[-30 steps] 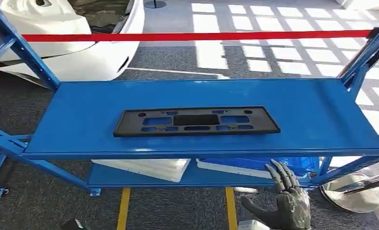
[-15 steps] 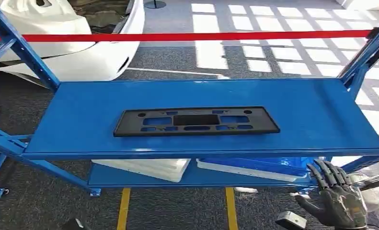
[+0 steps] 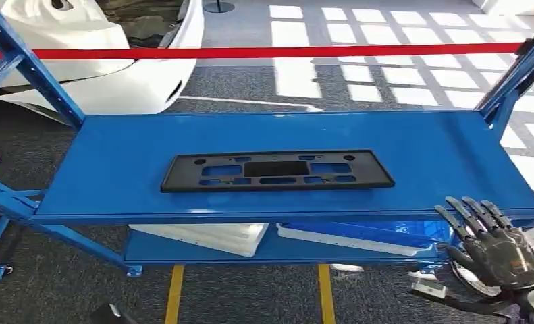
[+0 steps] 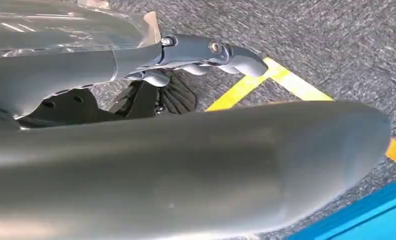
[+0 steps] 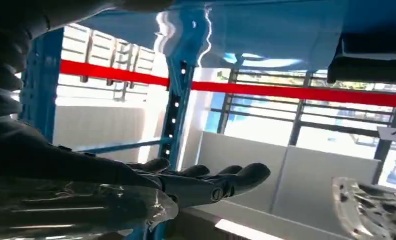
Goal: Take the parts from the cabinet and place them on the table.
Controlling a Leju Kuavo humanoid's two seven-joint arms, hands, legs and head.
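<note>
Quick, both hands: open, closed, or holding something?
Left hand: cannot be told, fingers mostly hidden.
Right hand: open, fingers spread, holding nothing, near the blue shelf front corner.

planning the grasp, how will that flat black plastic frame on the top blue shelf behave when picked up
The black frame looks thin with many cutouts, so probably light and a little bendy along its length. It lies flat on the glossy shelf, so it may slide if pushed rather than tip or roll.

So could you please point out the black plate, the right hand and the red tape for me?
black plate [image 3: 277,170]: head view, on its solid middle panel.
right hand [image 3: 501,251]: head view, on the back of the hand, fingers spread.
red tape [image 3: 264,50]: head view, mid-span of the strip.
</note>
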